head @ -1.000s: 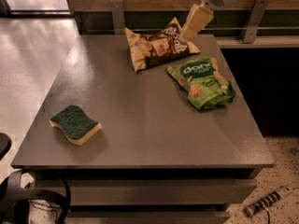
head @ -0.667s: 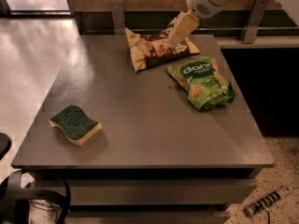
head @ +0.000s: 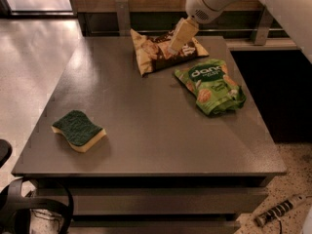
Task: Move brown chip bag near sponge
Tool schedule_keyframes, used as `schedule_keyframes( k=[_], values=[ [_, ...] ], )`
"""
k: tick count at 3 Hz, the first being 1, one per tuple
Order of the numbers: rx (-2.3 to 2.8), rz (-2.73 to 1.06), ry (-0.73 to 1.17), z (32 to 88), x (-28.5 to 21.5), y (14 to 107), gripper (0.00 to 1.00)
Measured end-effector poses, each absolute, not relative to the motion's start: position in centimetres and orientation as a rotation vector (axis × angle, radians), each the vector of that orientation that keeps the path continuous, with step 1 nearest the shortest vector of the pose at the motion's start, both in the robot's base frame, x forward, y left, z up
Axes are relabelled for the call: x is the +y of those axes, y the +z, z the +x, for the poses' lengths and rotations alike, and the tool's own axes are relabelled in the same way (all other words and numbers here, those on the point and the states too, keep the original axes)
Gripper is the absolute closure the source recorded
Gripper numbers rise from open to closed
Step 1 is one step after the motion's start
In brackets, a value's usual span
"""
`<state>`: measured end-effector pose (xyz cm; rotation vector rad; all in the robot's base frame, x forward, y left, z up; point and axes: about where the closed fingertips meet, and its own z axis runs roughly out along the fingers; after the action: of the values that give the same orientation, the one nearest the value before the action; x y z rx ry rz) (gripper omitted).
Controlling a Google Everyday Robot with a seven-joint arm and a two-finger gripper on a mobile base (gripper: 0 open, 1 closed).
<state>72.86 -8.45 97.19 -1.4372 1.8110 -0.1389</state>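
Note:
The brown chip bag lies crumpled at the far middle of the grey table. The sponge, dark green on top and pale yellow below, lies near the table's front left corner, far from the bag. My gripper hangs from the white arm at the top right and is down over the middle of the bag, its tan fingers pointing down and left onto it.
A green snack bag with white lettering lies right of the brown bag, near the table's right edge. A railing runs behind the table. A power strip lies on the floor at the lower right.
The arm has swung left and down, bringing the gripper from beside the brown bag's right end to over its middle. The bags and sponge have not moved.

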Motion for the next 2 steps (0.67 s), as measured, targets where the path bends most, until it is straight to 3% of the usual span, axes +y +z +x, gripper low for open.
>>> schedule_keyframes(
  k=[2],
  values=[
    [1.859, -1.524, 0.045, 79.1, -3.4, 88.9, 0.0]
  ],
)
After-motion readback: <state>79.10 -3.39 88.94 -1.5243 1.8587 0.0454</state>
